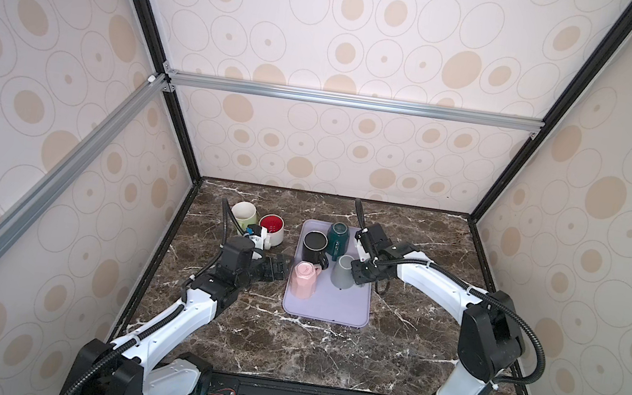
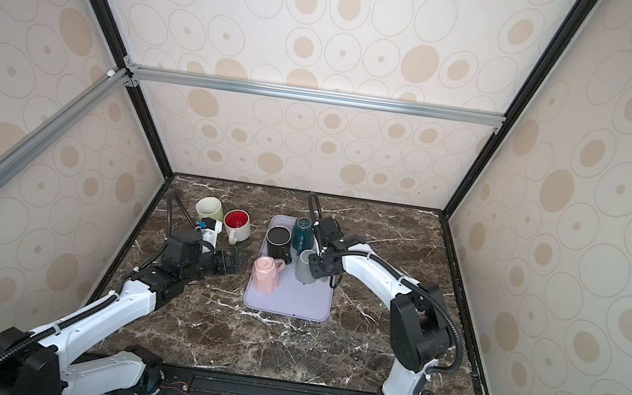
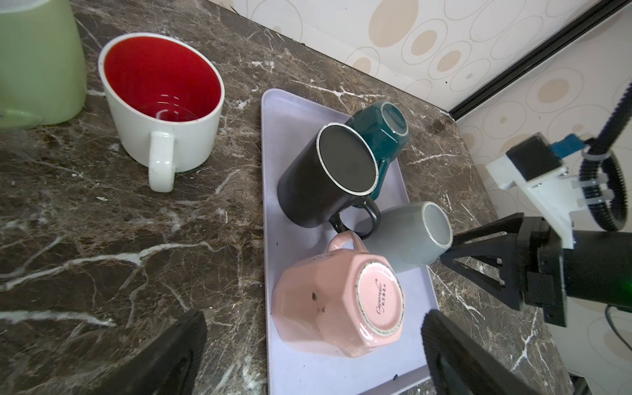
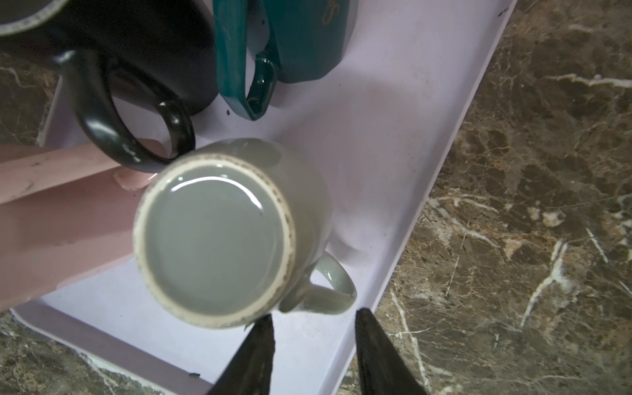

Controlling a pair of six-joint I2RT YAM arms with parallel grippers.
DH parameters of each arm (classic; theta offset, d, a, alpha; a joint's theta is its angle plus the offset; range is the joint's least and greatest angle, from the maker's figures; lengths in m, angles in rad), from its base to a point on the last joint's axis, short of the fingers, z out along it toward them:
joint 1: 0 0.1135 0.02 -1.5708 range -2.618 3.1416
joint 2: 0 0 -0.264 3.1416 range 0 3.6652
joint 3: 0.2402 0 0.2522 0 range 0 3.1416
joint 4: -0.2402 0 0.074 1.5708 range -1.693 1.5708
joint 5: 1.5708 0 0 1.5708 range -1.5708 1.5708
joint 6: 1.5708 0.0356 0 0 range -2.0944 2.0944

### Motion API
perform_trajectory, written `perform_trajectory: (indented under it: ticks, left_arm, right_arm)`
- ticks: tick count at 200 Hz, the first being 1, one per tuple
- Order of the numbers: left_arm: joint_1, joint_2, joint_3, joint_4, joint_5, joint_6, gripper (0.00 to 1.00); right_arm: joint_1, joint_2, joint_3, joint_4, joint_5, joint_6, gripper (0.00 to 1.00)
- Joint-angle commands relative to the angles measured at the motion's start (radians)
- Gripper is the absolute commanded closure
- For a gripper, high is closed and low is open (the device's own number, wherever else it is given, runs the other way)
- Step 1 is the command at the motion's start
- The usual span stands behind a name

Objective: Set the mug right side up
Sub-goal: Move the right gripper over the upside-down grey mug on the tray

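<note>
Several mugs stand upside down on the lilac tray (image 1: 326,309): grey (image 1: 343,273), pink (image 1: 303,280), black (image 1: 314,246) and teal (image 1: 338,235). My right gripper (image 4: 316,314) hovers at the grey mug (image 4: 215,239), right beside its handle (image 4: 328,287). Its jaws stand a little apart and the handle lies just beyond the tips, with nothing between them. One fingertip (image 4: 266,325) reaches the mug's base rim. My left gripper (image 3: 314,318) is wide open at the tray's left edge, facing the pink mug (image 3: 328,301) without touching it.
A white mug with a red inside (image 1: 272,228) and a pale green mug (image 1: 243,215) stand upright on the marble table at the back left. The black mug's handle (image 4: 113,113) lies close to the grey mug. Enclosure walls close in the table.
</note>
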Motion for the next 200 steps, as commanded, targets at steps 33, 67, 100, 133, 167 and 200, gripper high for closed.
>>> perform_trajectory:
  ticks: [33,67,100,133,167,200]
  left_arm:
    - [0.005,-0.023,-0.019,0.049,0.030,-0.024,0.02]
    - [0.005,-0.034,-0.031,0.056,0.033,-0.029,0.02]
    - [0.005,-0.039,-0.043,0.086,0.052,-0.044,0.02]
    - [0.005,-0.046,-0.045,0.088,0.060,-0.045,0.02]
    - [0.001,-0.052,-0.057,0.095,0.062,-0.048,0.02]
    - [0.000,-0.051,-0.060,0.105,0.064,-0.053,0.02]
  right_arm:
    - [-0.003,0.027,0.002,0.007,-0.005,0.027,0.70]
    - [-0.004,0.041,0.004,0.011,-0.008,0.045,0.70]
    - [-0.005,0.048,0.006,0.032,-0.048,0.066,0.70]
    - [-0.003,0.048,-0.002,0.059,-0.080,0.097,0.70]
    - [-0.004,0.044,-0.019,0.081,-0.149,0.129,0.70]
    - [-0.003,0.031,-0.044,0.092,-0.173,0.133,0.70]
